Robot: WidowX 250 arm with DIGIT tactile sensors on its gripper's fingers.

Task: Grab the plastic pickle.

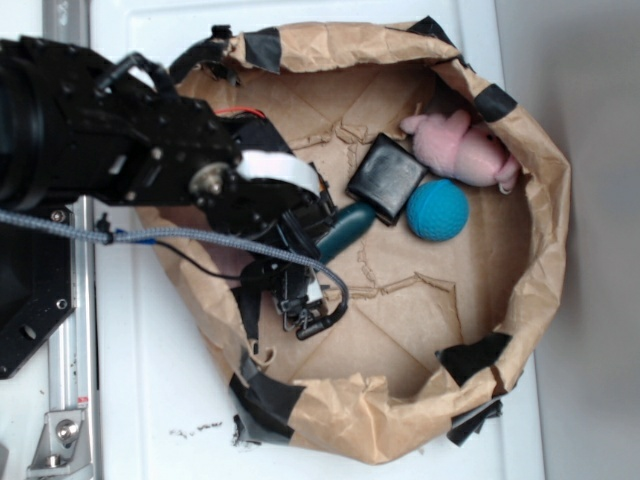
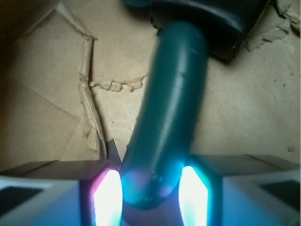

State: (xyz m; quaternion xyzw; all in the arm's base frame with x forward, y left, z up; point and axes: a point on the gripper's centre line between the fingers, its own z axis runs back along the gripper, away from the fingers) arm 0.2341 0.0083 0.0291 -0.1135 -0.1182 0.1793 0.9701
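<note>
The plastic pickle [image 1: 347, 226], a smooth dark teal capsule, lies on the brown paper floor of the bag, its far end against the black square pouch [image 1: 385, 178]. In the wrist view the pickle [image 2: 171, 108] runs up the middle, with its near rounded end between the two glowing pads [image 2: 108, 200]. Both pads sit against its sides. My gripper [image 1: 322, 246] reaches in from the left and is shut on that near end [image 2: 151, 193]. The pickle's far tip overlaps the pouch.
A dimpled blue ball [image 1: 437, 210] rests right of the pouch, and a pink plush toy [image 1: 460, 148] lies behind it. The crumpled paper bag wall [image 1: 545, 210] with black tape rings everything. A grey cable [image 1: 150, 235] trails across the arm.
</note>
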